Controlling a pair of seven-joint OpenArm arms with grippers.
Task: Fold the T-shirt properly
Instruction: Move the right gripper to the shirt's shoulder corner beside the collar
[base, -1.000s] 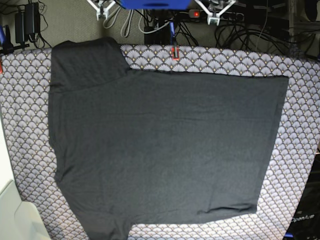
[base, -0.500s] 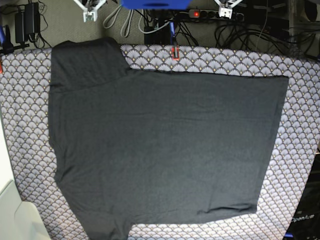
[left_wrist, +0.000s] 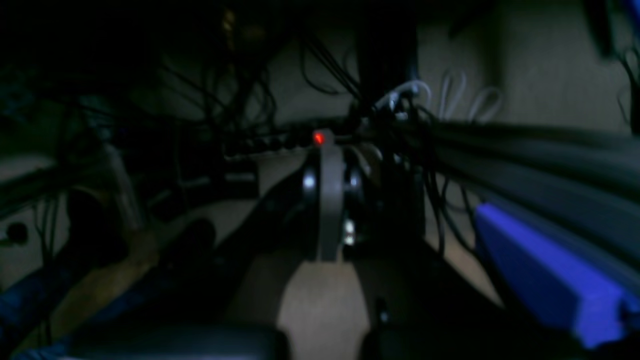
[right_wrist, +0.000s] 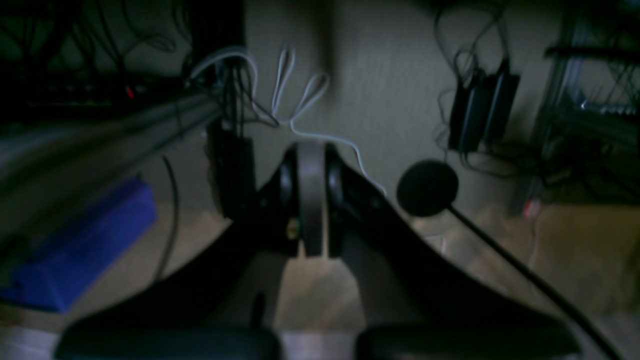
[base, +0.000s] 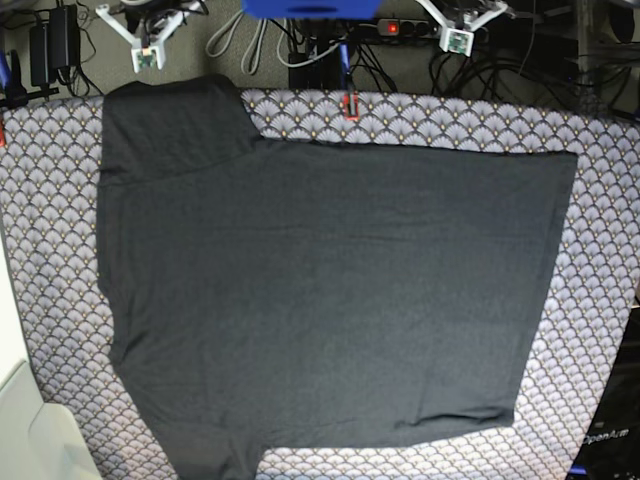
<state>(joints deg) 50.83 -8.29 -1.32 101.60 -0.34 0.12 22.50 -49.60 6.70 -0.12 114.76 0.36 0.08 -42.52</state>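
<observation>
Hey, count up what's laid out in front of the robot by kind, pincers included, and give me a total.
T-shirt, dark charcoal, spread flat: 1
Scallop-print cloth beneath it: 1
Pincers, left pincer and right pincer, both shut and empty, beyond the far edge: 2
Total: 4

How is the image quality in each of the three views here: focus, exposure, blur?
Base view: evenly lit and sharp, the T-shirt and the scallop-print cloth crisp, with no glare. Left wrist view: very dark and smeared, the left gripper soft, a red light showing as a blurred spot. Right wrist view: dim and out of focus, though the right gripper and white cable are readable.
</observation>
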